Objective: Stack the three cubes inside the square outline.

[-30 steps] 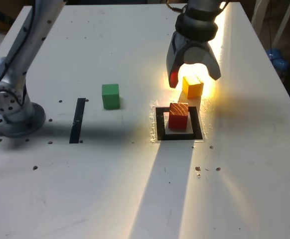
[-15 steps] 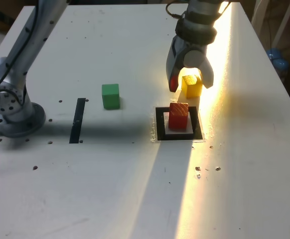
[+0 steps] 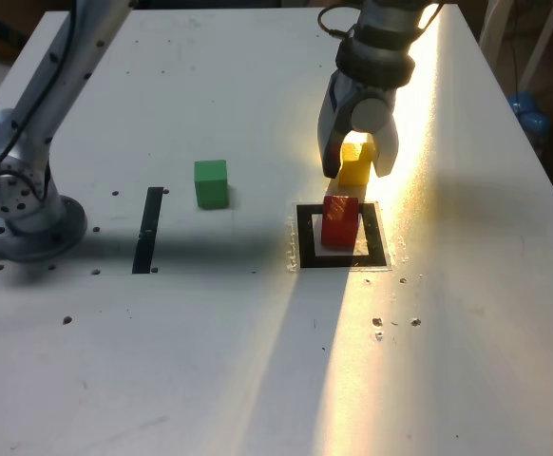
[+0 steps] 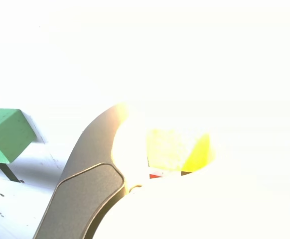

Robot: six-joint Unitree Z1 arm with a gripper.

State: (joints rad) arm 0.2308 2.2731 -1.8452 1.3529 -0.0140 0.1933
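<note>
White table [image 3: 210, 361]: red cube [image 3: 339, 220] sitting in square outline [image 3: 303, 235]; gripper [image 3: 356, 163] jaws apparently closing around yellow cube [image 3: 354, 167] at its 12 o'clock; green cube [image 3: 211, 182] waiting.

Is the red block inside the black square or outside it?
Inside. The red block stands on the white centre of the square outline, black tape showing around it.

No legible text, label, brand, number or sign appears in either view; the cubes, the tape markings, the table and the arm all carry no readable marking.
</note>
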